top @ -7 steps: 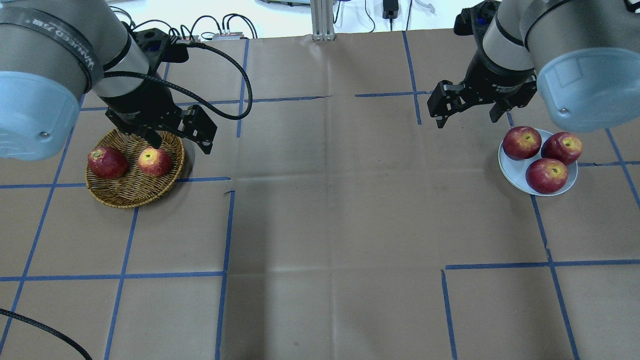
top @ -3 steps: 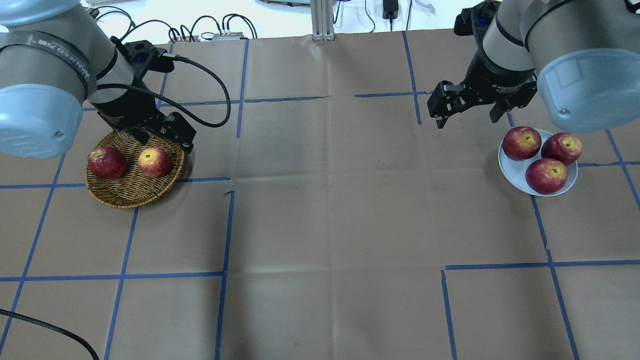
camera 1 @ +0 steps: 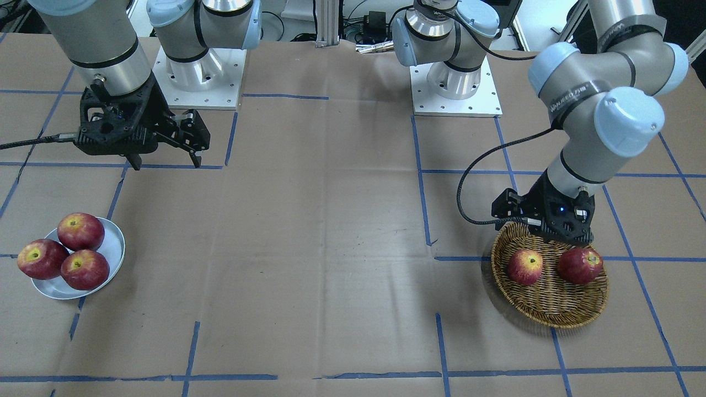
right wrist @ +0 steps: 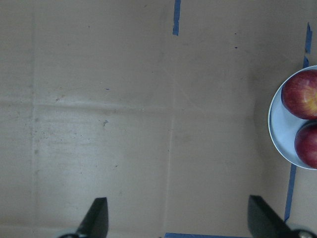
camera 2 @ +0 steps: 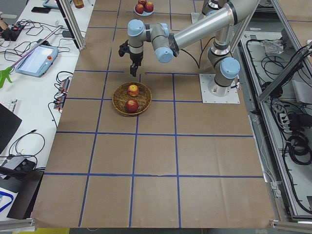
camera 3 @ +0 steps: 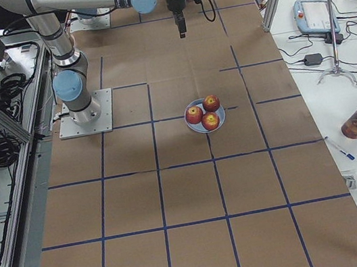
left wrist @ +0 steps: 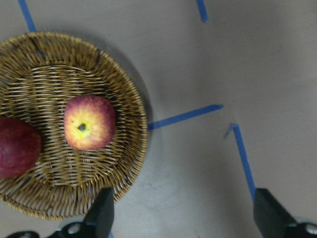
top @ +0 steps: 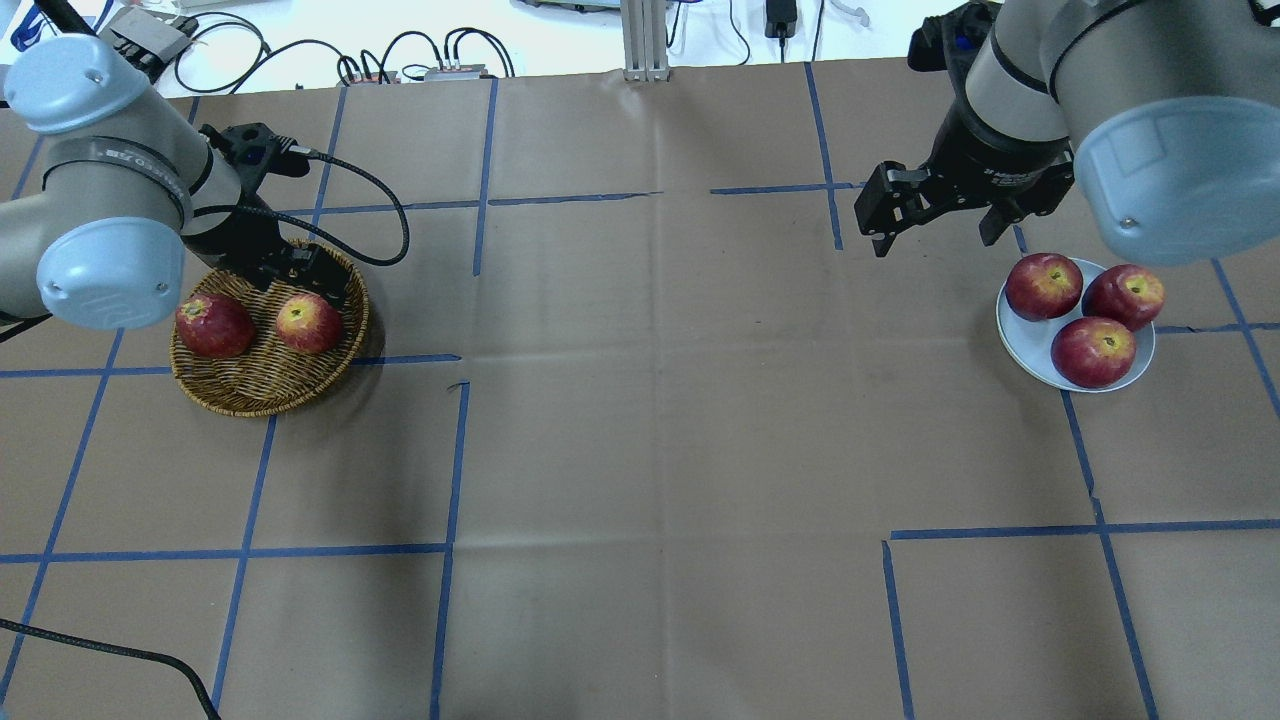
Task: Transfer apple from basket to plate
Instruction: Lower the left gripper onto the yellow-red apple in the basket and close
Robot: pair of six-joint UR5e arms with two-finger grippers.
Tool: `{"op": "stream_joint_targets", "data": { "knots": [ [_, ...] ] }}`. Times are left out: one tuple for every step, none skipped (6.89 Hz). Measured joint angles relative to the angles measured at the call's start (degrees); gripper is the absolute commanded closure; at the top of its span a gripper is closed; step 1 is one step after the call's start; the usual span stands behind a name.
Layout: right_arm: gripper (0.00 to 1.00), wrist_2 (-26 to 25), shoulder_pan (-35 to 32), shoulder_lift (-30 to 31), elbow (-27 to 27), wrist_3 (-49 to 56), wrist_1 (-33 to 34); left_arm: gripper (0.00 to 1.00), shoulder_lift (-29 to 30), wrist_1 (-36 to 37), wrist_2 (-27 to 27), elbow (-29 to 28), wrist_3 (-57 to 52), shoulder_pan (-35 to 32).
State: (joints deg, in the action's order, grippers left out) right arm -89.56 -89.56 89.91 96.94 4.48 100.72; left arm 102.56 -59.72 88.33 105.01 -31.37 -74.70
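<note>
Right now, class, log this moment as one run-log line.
left tool: open, empty, near basket | right tool: open, empty, near plate | apple: in basket, ungrasped | plate: three other apples

- Basket (left wrist: 140, 130): woven brown wicker, rough and matt, with a braided rim.
- Apple (left wrist: 89, 122): smooth skin with a faint sheen. Dark red apple (top: 213, 325) looked duller.
- Plate (top: 1022, 342): smooth, glossy, pale grey-white (ceramic or plastic, couldn't tell).
- Table cover (top: 650, 450): matt brown paper, creased along the folds, with blue tape lines (top: 300, 550) stuck on it.
- Left arm (camera 1: 575, 168): grey satin metal tubes. Joint caps (camera 1: 629, 118) were pale blue, smooth plastic.
- Left gripper (left wrist: 185, 218) and right gripper (top: 937, 238): black, matt, plastic-looking.
</note>
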Motion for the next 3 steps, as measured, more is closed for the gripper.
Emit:
{"op": "stream_joint_targets", "data": {
  "knots": [
    [0.00,0.0,0.0,0.0,0.0,0.0,0.0,0.01,2.9,3.3,0.0,0.1,-0.5,0.8],
    [0.00,0.1,0.0,0.0,0.0,0.0,0.0,0.01,5.2,5.4,0.1,0.0,-0.8,1.6],
    [0.00,0.2,0.0,0.0,0.0,0.0,0.0,0.01,6.8,6.3,0.1,0.0,-1.3,2.3]
  ]
}}
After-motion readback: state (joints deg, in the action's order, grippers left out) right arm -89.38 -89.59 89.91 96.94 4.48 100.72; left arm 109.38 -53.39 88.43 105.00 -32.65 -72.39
